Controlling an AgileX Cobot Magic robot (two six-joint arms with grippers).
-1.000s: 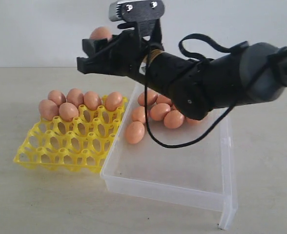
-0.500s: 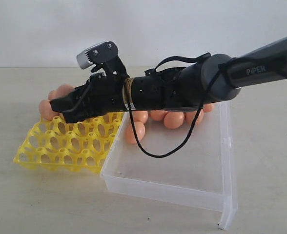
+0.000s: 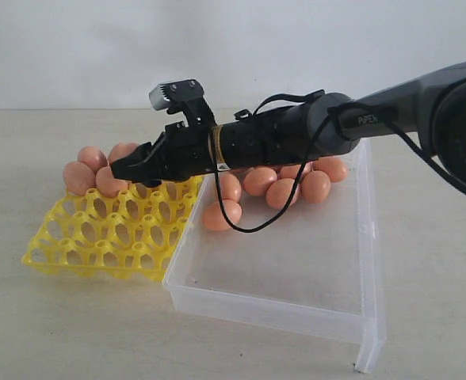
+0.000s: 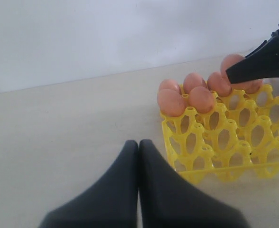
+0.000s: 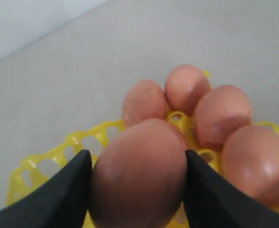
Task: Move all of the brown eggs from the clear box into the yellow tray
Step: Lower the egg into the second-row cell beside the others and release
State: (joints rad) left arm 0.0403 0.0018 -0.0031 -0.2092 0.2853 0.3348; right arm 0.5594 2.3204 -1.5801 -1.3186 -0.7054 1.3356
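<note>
Brown eggs (image 3: 284,190) lie heaped at the far end of the clear box (image 3: 280,313); several more sit in the yellow tray (image 3: 98,241). The right gripper (image 3: 130,168) clamps one egg (image 5: 139,175) over the tray's back rows. The left gripper (image 4: 138,159) is closed and empty near the tray.

Surface: I'm looking at a pale beige table (image 3: 74,332), matte.
Left on it: the yellow tray (image 3: 44,255), lying flat.
Right on it: the clear box (image 3: 265,305), just beside the tray.
</note>
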